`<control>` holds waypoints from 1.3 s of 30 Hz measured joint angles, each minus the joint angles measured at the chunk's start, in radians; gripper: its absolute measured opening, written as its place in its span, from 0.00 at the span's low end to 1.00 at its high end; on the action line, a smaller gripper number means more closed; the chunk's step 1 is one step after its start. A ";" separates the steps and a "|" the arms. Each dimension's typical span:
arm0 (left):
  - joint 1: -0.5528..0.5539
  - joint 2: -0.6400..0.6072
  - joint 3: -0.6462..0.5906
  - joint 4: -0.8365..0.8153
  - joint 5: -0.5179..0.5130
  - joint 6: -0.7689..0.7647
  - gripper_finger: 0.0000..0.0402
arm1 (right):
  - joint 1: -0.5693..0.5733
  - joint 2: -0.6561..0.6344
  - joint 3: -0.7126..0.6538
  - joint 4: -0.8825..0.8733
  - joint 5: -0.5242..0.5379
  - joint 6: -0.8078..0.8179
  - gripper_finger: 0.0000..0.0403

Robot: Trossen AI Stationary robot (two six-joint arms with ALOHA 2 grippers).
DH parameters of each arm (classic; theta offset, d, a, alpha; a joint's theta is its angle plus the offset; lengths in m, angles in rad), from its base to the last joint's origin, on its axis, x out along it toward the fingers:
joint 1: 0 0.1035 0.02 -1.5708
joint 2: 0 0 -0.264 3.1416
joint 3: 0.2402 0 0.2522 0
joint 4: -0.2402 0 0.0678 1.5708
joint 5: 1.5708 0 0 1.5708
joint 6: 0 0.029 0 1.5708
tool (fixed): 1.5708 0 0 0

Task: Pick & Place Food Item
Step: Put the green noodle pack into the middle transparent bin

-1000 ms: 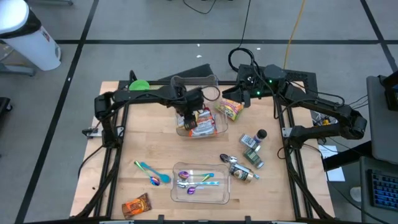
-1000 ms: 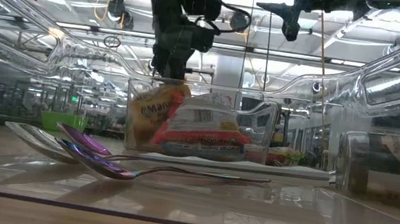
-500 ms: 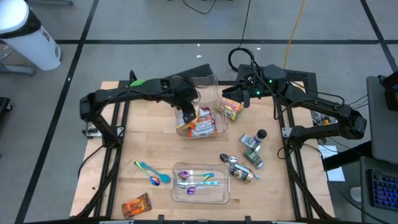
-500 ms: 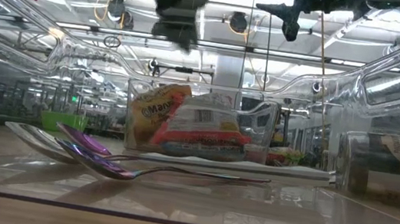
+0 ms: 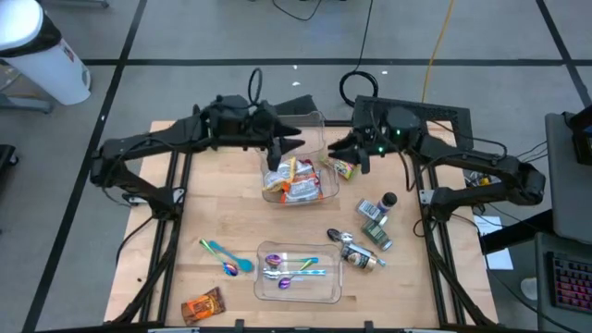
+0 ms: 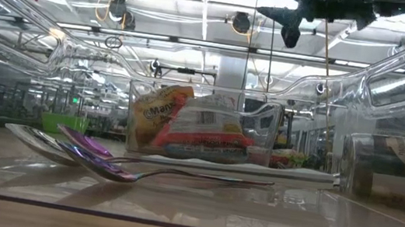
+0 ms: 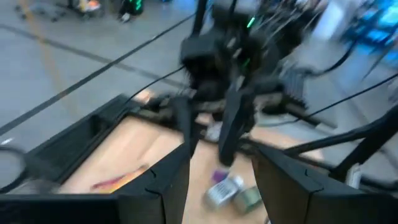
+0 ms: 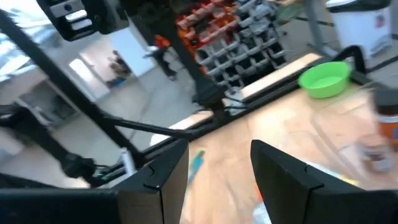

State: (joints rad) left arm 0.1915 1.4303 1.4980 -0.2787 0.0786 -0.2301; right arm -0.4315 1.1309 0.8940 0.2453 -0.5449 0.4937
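A clear tub [image 5: 321, 192] near the table's middle holds several food packets [image 5: 294, 180], red, white and yellow; the low view shows them leaning inside it [image 6: 185, 123]. A yellow-green packet [image 5: 345, 169] lies on the table just right of the tub. My left gripper [image 5: 289, 145] hangs open over the tub's far side, pointing almost level toward the right, with nothing between its fingers [image 7: 217, 180]. My right gripper [image 5: 349, 154] is open too, high over the yellow-green packet and pointing left [image 8: 217, 168].
Small bottles and jars [image 5: 374, 225] lie at the right. A clear tray [image 5: 328, 291] with spoons sits near the front edge, a teal spoon [image 5: 220, 252] to its left, an orange packet [image 5: 202, 305] at the front left. A green bowl [image 8: 323, 78] stands far left.
My left gripper has risen out of the tub and drawn toward the far edge, tipping from pointing down to almost level; it has left the low view. The packets stay in the tub. My right gripper has sunk a little and shifted toward the yellow-green packet.
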 joint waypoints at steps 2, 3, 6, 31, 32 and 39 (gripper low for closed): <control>-0.019 0.000 -0.076 0.155 0.002 -0.040 0.44 | 0.027 0.000 -0.064 0.113 -0.002 0.053 0.42; -0.024 0.002 -0.117 0.237 0.003 -0.065 0.44 | 0.039 0.000 -0.098 0.185 -0.002 0.085 0.42; -0.023 0.004 -0.205 0.449 -0.002 -0.151 0.44 | 0.067 0.000 -0.192 0.387 -0.001 0.154 0.42; -0.008 0.001 -0.248 0.543 -0.009 -0.243 0.44 | 0.078 0.000 -0.291 0.630 -0.001 0.288 0.42; -0.008 0.001 -0.248 0.544 -0.009 -0.243 0.44 | 0.078 0.000 -0.291 0.634 -0.001 0.306 0.42; -0.008 0.001 -0.248 0.544 -0.009 -0.244 0.44 | 0.080 0.000 -0.291 0.633 -0.002 0.365 0.42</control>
State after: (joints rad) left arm 0.1837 1.4315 1.2499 0.2653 0.0696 -0.4743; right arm -0.3511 1.1313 0.6025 0.8787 -0.5465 0.8587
